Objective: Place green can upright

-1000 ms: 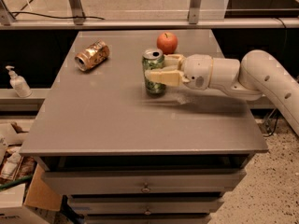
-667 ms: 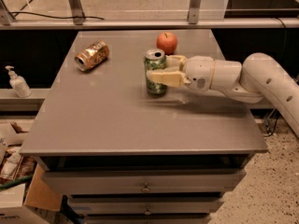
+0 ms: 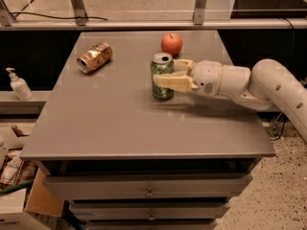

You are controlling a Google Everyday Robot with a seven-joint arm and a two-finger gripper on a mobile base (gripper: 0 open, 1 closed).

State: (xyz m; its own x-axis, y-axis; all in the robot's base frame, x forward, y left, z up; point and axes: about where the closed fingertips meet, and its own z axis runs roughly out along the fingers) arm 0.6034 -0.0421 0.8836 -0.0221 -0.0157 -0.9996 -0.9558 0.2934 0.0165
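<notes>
Standing upright on the tabletop (image 3: 120,123), between centre and far edge, the green can (image 3: 162,67) is flanked on both sides by the opening pincer (image 3: 165,74); an apple (image 3: 171,43) sits just behind.

A lab or workroom: grey drawer cabinet (image 3: 120,121) as bench, speckled floor (image 3: 283,195) lower right, cardboard boxes (image 3: 38,201) lower left, white pump bottle (image 3: 18,85) far left; my cream two-finger gripper (image 3: 163,76) opens around the green patterned drink can (image 3: 162,93) mid-frame

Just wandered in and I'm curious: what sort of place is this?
Probably a lab or workshop, not a home: a grey drawer cabinet serves as table, cardboard boxes crowd the floor, and a robot gripper opens around a green can upright on top.
</notes>
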